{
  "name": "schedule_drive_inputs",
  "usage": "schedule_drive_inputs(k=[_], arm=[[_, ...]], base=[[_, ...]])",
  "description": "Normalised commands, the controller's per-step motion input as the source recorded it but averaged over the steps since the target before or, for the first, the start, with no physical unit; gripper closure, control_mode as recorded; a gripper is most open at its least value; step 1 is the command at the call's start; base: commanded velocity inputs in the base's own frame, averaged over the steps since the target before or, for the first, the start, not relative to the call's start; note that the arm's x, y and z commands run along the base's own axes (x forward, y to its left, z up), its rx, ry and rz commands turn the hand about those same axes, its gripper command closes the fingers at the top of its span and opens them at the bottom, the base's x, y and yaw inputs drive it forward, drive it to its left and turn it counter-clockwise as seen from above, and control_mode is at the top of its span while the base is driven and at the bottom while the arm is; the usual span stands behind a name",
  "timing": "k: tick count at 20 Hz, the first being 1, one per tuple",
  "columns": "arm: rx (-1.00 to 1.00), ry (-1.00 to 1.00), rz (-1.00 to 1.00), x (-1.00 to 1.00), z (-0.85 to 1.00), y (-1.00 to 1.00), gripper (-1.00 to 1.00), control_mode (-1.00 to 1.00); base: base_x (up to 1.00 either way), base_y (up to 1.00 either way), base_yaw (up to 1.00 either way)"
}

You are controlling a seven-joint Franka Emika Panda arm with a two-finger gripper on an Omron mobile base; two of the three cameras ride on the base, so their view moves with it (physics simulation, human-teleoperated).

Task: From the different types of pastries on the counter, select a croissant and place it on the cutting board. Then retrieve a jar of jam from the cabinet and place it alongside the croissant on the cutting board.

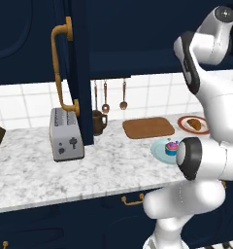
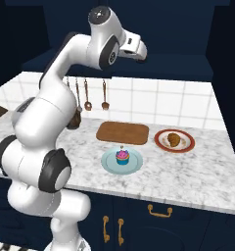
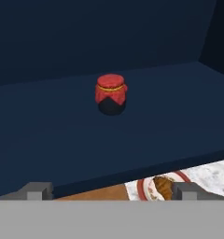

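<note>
Croissant (image 2: 174, 139) is lying on the red-rimmed plate (image 2: 161, 142) near the counter's (image 2: 207, 171) back edge, just beside the bare cutting board (image 2: 122, 132), so I judge neither step finished. Jam jar (image 3: 111, 94) is sitting mid-shelf inside the open cabinet (image 3: 62, 135), well ahead of my claw (image 3: 111, 191). I am spreading my fingers (image 3: 38, 190) wide, gripping and touching nothing.
</note>
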Motion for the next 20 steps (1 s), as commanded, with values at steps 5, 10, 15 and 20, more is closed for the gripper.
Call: schedule_drive_inputs(k=[5,10,15,20], arm=[[0.0,-0.06,0.0,0.65,-0.32,0.0,-1.0,-1.0],[0.0,-0.06,0.0,0.51,-0.04,-0.16,-1.0,-1.0],[0.0,0.0,0.0,0.25,0.05,-0.34,-1.0,-1.0],[0.02,0.0,0.0,0.42,0.06,-0.03,-1.0,-1.0]], base=[[0.0,0.0,0.0],[0.0,0.0,0.0],[0.0,0.0,0.0],[0.0,0.0,0.0]])
